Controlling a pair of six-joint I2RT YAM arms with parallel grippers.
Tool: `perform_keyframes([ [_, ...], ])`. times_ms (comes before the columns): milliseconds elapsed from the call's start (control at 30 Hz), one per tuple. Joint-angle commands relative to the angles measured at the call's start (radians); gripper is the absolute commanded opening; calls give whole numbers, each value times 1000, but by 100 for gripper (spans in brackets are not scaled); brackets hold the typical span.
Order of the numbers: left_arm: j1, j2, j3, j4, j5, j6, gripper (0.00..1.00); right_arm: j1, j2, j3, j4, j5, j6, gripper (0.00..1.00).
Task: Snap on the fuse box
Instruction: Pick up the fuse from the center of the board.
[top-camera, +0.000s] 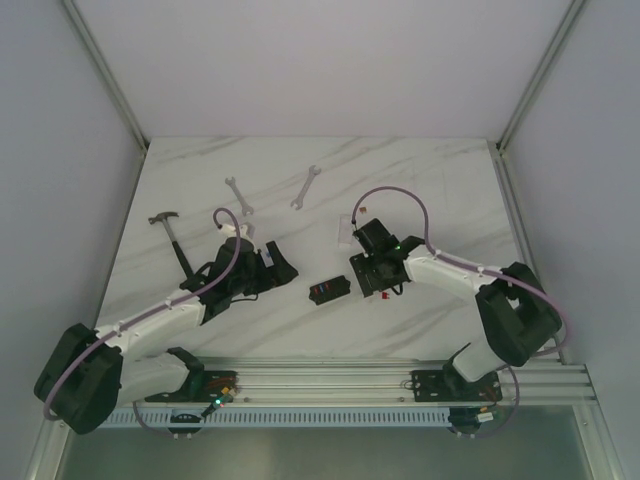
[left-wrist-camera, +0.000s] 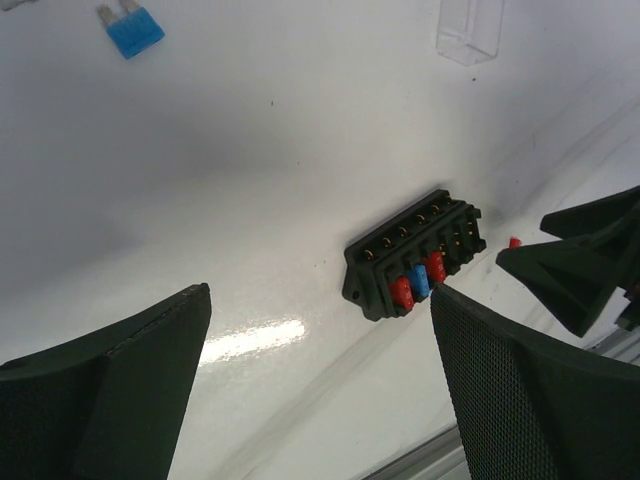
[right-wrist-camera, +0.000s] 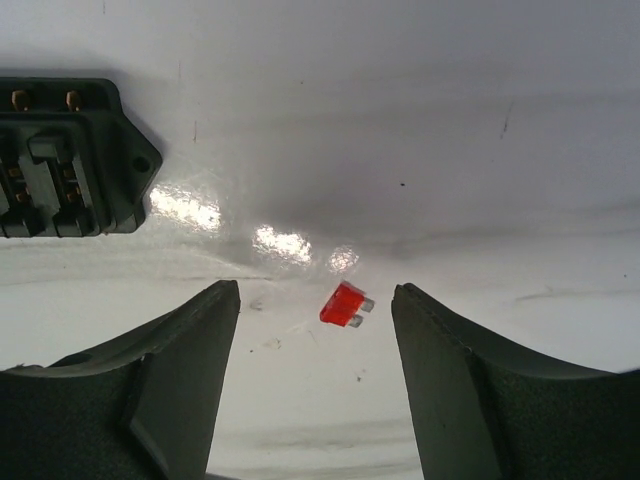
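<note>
The fuse box (top-camera: 328, 290) is a small black box lying on the marble table between my two grippers. In the left wrist view the fuse box (left-wrist-camera: 415, 255) shows two red fuses and a blue one in its near row. My left gripper (top-camera: 283, 268) stands wide open to its left, and the left gripper (left-wrist-camera: 320, 295) holds nothing. My right gripper (top-camera: 383, 288) is open just right of the box. In the right wrist view a loose red fuse (right-wrist-camera: 345, 305) lies on the table between the tips of the right gripper (right-wrist-camera: 315, 290), touching neither finger. The fuse box (right-wrist-camera: 65, 160) sits at upper left there.
A thin clear cover (top-camera: 347, 232) lies behind the right gripper; the clear cover (left-wrist-camera: 470, 30) also shows in the left wrist view. A loose blue fuse (left-wrist-camera: 132, 30) lies apart on the table. Two wrenches (top-camera: 238, 195) (top-camera: 305, 187) and a hammer (top-camera: 172, 235) lie at the back left.
</note>
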Motion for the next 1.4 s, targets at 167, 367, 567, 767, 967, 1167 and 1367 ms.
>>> perform_keyframes([
  [167, 4, -46, -4, -2, 7, 13, 100, -25, 46, -15, 40, -104, -35, 69],
  [367, 5, -53, -5, -2, 11, 13, 100, -27, 31, -68, 24, -141, 10, 69],
  [567, 4, -62, -8, -2, 13, 13, 100, -27, -29, -112, -14, -158, 66, 62],
  [767, 4, -61, -6, 0, 11, 13, 100, -12, -71, -122, -41, -166, 92, 60],
  [967, 4, -51, -1, 2, 14, 11, 100, 23, -57, -64, -64, -102, 110, 58],
  [1167, 4, -50, 0, 2, 13, 13, 100, 28, -36, 7, -96, 15, 82, 55],
  [1367, 4, -45, 2, 1, 17, 13, 100, 27, 71, 77, -132, 1, 11, 50],
])
